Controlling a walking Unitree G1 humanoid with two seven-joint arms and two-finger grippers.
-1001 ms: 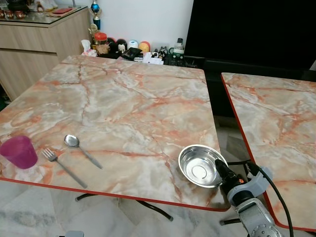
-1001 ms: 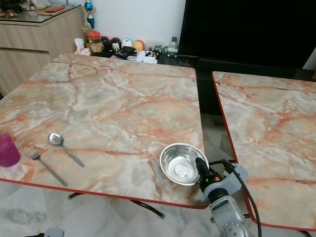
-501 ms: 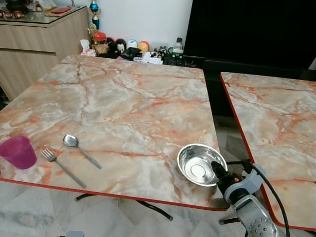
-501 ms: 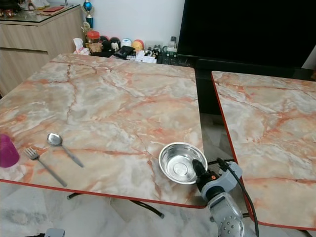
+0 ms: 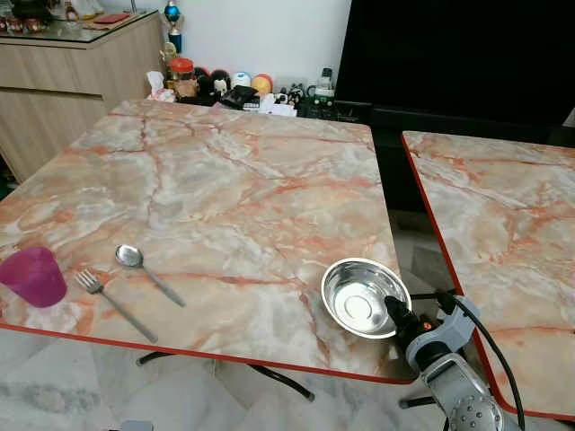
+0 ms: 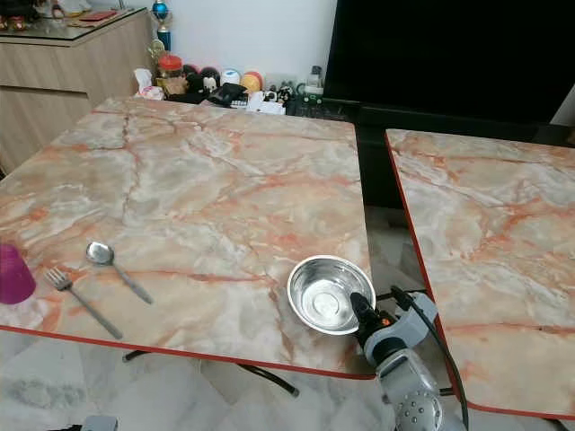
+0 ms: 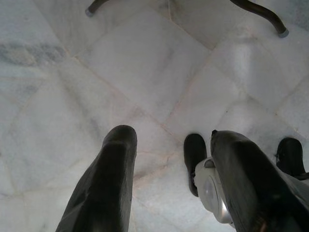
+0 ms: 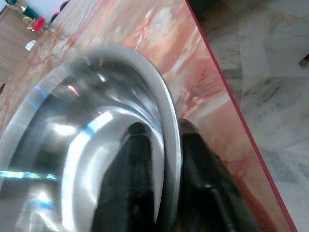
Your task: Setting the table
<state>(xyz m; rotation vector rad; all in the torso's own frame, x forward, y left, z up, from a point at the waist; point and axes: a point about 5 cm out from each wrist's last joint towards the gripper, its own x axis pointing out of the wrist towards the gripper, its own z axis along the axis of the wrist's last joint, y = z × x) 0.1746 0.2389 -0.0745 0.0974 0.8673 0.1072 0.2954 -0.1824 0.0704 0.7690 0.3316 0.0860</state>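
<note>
Right gripper (image 5: 392, 308): clamped on the steel bowl (image 5: 359, 299) rim, one finger inside, one outside.
Bowl: on the marble table (image 5: 234, 189), near its front right corner.
Left gripper (image 7: 169, 179): fingers apart above the floor.
Front left edge: fork (image 5: 115, 306), spoon (image 5: 148, 274), seemingly empty purple cup (image 5: 34, 277).

The right arm (image 5: 463, 404) reaches up and forward from the lower right, its silver wrist tilted toward the robot's left with a black cable looping over it. The right claw (image 8: 164, 145) is closed on the rim of a bowl (image 5: 358, 296), one black finger inside the rim and one outside. The left claw (image 7: 169, 159) hangs low, pointing down, its two fingers spread apart.
</note>
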